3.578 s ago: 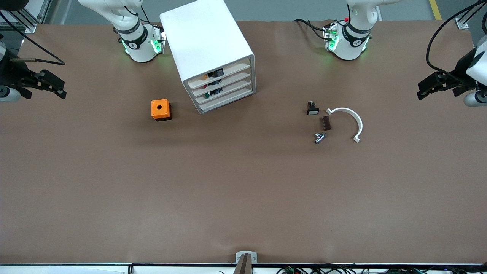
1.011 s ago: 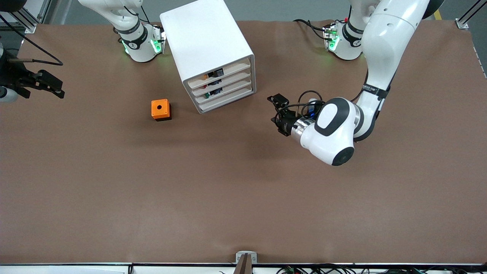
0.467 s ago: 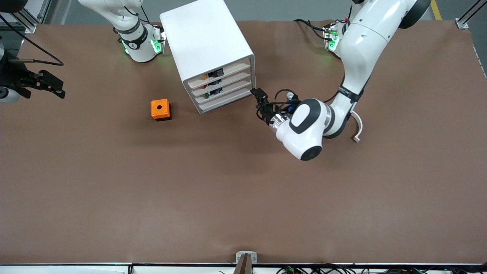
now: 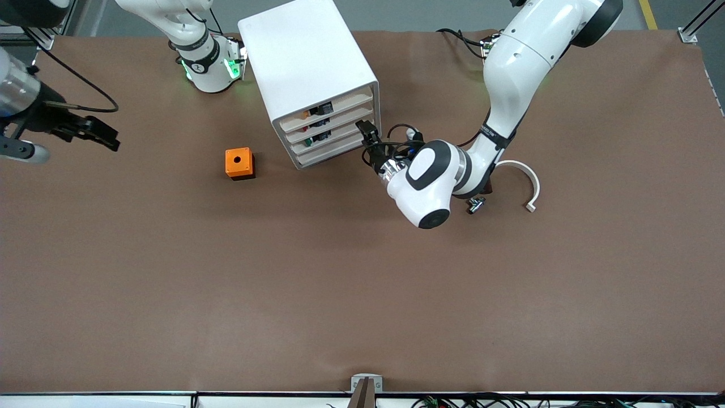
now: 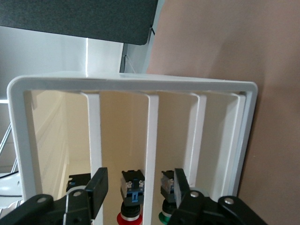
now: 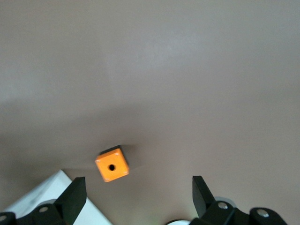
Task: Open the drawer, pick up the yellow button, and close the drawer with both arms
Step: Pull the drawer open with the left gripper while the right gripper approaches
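The white cabinet (image 4: 308,62) stands near the right arm's base, with four drawers flush in its front. The top drawer (image 4: 340,105) is shut. The button's orange cap (image 4: 306,114) shows as a tiny spot in it. My left gripper (image 4: 365,133) is open and empty, just in front of the drawer fronts. In the left wrist view (image 5: 138,186) its fingers straddle the second drawer's slot. The top drawer (image 5: 61,140) is beside them, and a dark button body (image 5: 77,180) shows past one finger. My right gripper (image 4: 105,135) is open and empty, moving over the table's right-arm end (image 6: 139,194).
An orange cube with a hole (image 4: 239,163) sits on the table beside the cabinet and shows in the right wrist view (image 6: 112,164). Red-capped (image 5: 129,218) and green-capped (image 5: 166,218) buttons sit in lower drawers. A white curved piece (image 4: 527,181) and a small metal part (image 4: 474,205) lie beside the left arm.
My left arm swung in from the table's end across the small parts to the cabinet's front. My right gripper shifted slightly inward over the table.
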Robot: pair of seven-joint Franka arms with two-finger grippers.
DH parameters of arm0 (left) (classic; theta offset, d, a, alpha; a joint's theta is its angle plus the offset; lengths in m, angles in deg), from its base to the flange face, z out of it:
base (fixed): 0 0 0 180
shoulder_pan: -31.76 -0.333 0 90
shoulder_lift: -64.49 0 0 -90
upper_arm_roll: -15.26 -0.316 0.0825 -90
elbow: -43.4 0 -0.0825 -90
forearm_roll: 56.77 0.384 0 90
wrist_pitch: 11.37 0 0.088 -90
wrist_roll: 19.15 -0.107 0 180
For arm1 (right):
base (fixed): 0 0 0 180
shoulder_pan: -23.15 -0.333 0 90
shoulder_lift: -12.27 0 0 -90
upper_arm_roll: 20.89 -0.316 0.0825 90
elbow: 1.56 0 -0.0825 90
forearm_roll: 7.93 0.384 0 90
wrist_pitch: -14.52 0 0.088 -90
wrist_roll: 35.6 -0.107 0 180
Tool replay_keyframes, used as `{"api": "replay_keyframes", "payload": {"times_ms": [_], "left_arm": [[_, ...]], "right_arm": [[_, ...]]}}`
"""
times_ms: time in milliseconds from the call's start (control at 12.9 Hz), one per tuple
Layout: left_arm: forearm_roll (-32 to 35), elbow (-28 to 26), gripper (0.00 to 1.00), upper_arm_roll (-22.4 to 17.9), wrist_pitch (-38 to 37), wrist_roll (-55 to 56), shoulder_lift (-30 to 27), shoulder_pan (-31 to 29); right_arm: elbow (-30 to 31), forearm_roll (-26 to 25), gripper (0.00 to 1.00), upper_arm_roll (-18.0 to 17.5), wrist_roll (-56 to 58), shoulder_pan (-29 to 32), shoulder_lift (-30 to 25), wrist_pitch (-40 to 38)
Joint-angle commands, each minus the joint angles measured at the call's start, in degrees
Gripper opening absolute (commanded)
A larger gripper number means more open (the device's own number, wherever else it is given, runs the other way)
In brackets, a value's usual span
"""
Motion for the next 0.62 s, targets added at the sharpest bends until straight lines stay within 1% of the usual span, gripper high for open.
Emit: {"api": "replay_keyframes", "payload": {"times_ms": [0,156,311,389,544], "left_arm": [[-3.14,1.82,0.61,-0.18,-0.71,1.22,1.10,1.66],[-4.28,1.82,0.60,-0.18,-0.88,1.31,0.67,2.20],[-5.69,1.82,0.58,-0.09,-0.97,1.05,0.92,2.54],[-6.13,1.82,0.54,-0.09,-0.97,0.79,1.01,3.94],[-6.65,1.74,0.54,-0.18,-0.97,1.22,1.10,5.01]], "right_arm": [[-0.20,0.48,1.00,-0.01,-17.56,-6.17,-0.50,-1.48],[-0.29,0.74,1.00,-0.10,-26.64,-9.86,-0.50,-1.30],[-0.29,6.25,1.00,-0.01,-33.15,-10.67,-0.59,-0.78],[-0.37,7.24,1.00,-0.09,-36.75,-11.72,-0.59,-0.60],[-0.29,7.34,1.00,-0.01,-45.53,-16.10,-0.59,1.50]]}}
